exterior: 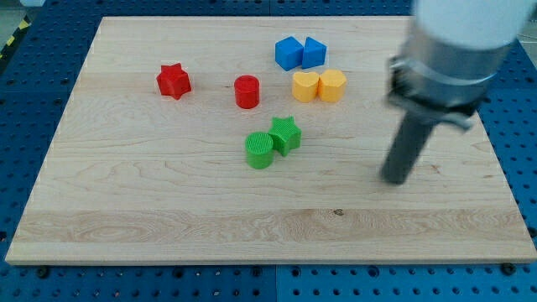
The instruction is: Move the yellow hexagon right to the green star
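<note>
The yellow hexagon (333,85) sits at the board's upper middle, touching a yellow heart (304,85) on its left. The green star (285,133) lies below and to the left of them, touching a green cylinder (259,150). My tip (393,179) is on the board at the view's right, well to the right of the green star and below and right of the yellow hexagon, touching no block. The rod is blurred.
Two blue blocks (299,52) sit just above the yellow pair. A red cylinder (247,91) and a red star (174,81) lie to the left. The wooden board (126,218) ends at blue pegboard on all sides.
</note>
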`<move>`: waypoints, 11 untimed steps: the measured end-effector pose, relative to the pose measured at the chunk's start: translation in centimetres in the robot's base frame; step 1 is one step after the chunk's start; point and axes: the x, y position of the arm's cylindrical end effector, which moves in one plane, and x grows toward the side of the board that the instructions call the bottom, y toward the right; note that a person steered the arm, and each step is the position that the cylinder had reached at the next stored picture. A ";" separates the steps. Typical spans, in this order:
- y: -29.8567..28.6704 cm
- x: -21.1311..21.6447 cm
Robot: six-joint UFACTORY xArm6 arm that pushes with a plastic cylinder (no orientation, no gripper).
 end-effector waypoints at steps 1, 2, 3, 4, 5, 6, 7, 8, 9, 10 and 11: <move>3.7 -9.2; 2.0 -15.6; -3.1 -17.3; -7.8 -17.1; -10.1 -15.9; -10.2 -13.6; -10.2 -11.2; -10.2 -11.4; -10.2 -9.4; -10.2 -7.1; -10.2 -8.4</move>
